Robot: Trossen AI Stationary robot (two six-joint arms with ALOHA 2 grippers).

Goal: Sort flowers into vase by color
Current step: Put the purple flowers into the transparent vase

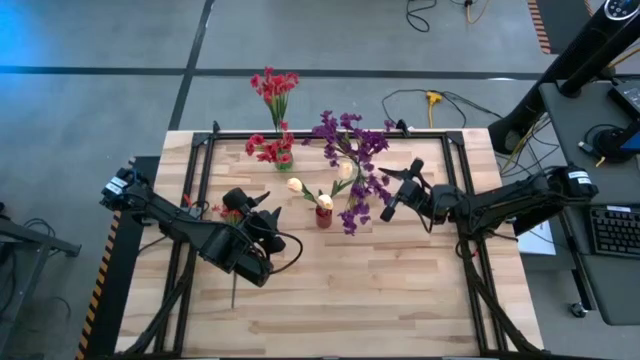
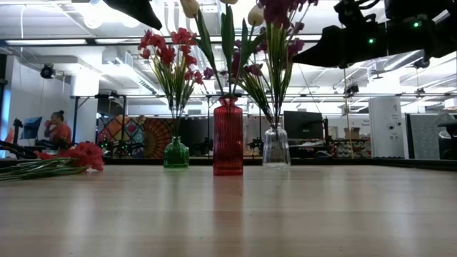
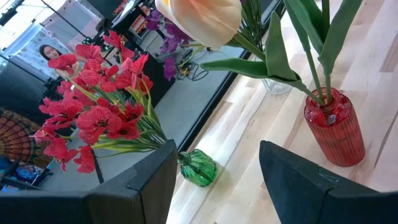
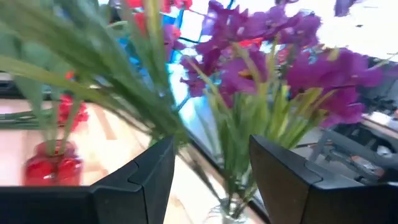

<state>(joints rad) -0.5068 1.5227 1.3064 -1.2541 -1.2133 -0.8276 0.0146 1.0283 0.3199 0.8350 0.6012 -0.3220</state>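
Three small vases stand upright on the wooden table. The green vase [image 1: 285,160] [image 2: 176,153] holds red flowers [image 3: 93,112]. Cream-yellow flowers [image 3: 202,18] stand in the red vase [image 1: 323,216] [image 2: 228,137] [image 3: 334,127]. The clear vase [image 2: 275,148] holds purple flowers [image 1: 352,150] [image 4: 280,68]. One loose red sprig [image 1: 230,212] [image 2: 75,155] lies flat on the table at the left. My left gripper [image 1: 268,228] [image 3: 214,180] hovers open left of the red vase, empty. My right gripper [image 1: 388,208] [image 4: 211,180] hovers open right of the purple flowers, whose stems show beyond its gap.
A black frame [image 1: 330,133] runs round the table's edges. The near half of the table [image 1: 350,300] is bare wood. Beyond the far edge the low view shows a room with desks and a seated person [image 2: 57,128].
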